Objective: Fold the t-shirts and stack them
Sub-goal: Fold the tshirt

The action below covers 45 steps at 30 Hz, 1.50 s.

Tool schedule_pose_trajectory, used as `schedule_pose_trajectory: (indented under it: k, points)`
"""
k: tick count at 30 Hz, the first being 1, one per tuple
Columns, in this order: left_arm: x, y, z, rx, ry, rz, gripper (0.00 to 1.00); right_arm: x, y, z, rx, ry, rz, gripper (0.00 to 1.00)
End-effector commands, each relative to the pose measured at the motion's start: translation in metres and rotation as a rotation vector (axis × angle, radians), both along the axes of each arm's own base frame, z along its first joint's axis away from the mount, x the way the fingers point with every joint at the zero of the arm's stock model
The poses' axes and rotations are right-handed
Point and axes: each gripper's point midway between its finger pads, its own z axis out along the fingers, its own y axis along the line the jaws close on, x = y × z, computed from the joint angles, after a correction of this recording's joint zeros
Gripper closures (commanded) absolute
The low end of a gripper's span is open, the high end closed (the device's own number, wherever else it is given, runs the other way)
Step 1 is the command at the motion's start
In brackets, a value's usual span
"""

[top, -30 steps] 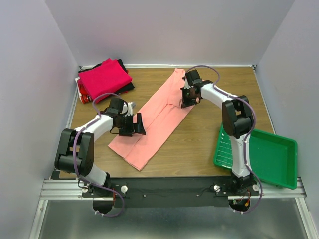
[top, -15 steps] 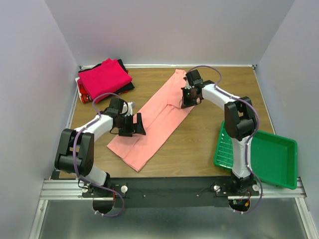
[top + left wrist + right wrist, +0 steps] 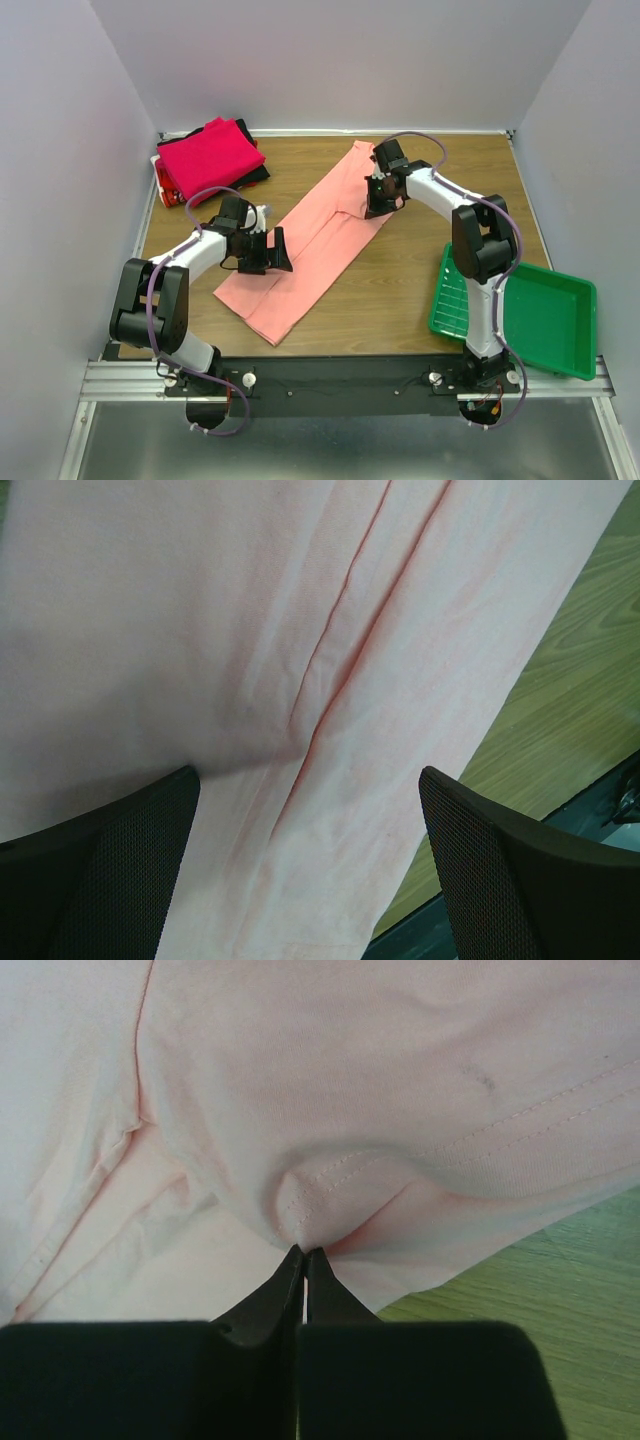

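Observation:
The salmon-pink t-shirt lies folded into a long diagonal strip across the middle of the table. My left gripper is open, jaws spread wide just over the strip's near-left part; the wrist view shows pink cloth between the fingers. My right gripper is shut on a pinched fold of the pink shirt's hemmed edge at the strip's far right side. A stack of folded shirts, magenta on top with red and black beneath, sits at the back left.
A green plastic tray stands at the near right, by the right arm's base. Bare wood table shows right of the pink shirt. Grey walls close in the back and sides.
Almost nothing: the pink strip's near end has shifted very slightly. Both arms hold their places.

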Motion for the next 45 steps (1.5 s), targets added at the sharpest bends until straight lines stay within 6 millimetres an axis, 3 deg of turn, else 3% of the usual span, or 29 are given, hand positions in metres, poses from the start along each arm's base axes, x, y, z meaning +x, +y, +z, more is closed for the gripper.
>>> schedule_pose_trajectory:
  k: [1, 4, 9, 12, 14, 19, 22, 31, 45]
  points:
    - [-0.004, 0.001, -0.004, 0.016, 0.010, -0.007, 0.02, -0.011, -0.005, 0.002, -0.031, 0.021, -0.010, 0.92]
    - [-0.003, 0.000, -0.004, 0.016, 0.009, -0.006, 0.02, -0.010, -0.003, 0.001, -0.027, 0.023, -0.007, 0.92]
    - [-0.005, 0.001, -0.005, 0.016, 0.015, -0.008, 0.02, -0.006, -0.003, -0.001, -0.036, 0.019, -0.007, 0.79]
    - [-0.005, 0.001, -0.005, 0.015, 0.016, -0.006, 0.02, -0.006, -0.003, -0.001, -0.038, 0.017, -0.006, 0.78]
    - [-0.005, 0.001, -0.005, 0.014, 0.015, -0.004, 0.02, -0.005, -0.003, -0.001, -0.039, 0.015, -0.002, 0.80]
    - [-0.006, 0.000, -0.006, 0.011, 0.018, -0.003, 0.02, -0.008, -0.001, 0.000, -0.026, 0.022, 0.009, 0.97]
    - [-0.006, 0.001, -0.006, 0.013, 0.018, -0.004, 0.02, -0.013, 0.001, 0.001, -0.011, 0.036, 0.007, 0.99]
    - [-0.007, 0.001, -0.009, 0.014, 0.026, -0.003, 0.02, -0.030, 0.002, 0.003, 0.013, 0.089, -0.003, 0.99]
    - [-0.006, 0.000, -0.008, 0.016, 0.027, -0.008, 0.02, -0.027, 0.001, 0.013, -0.006, 0.079, -0.005, 0.99]
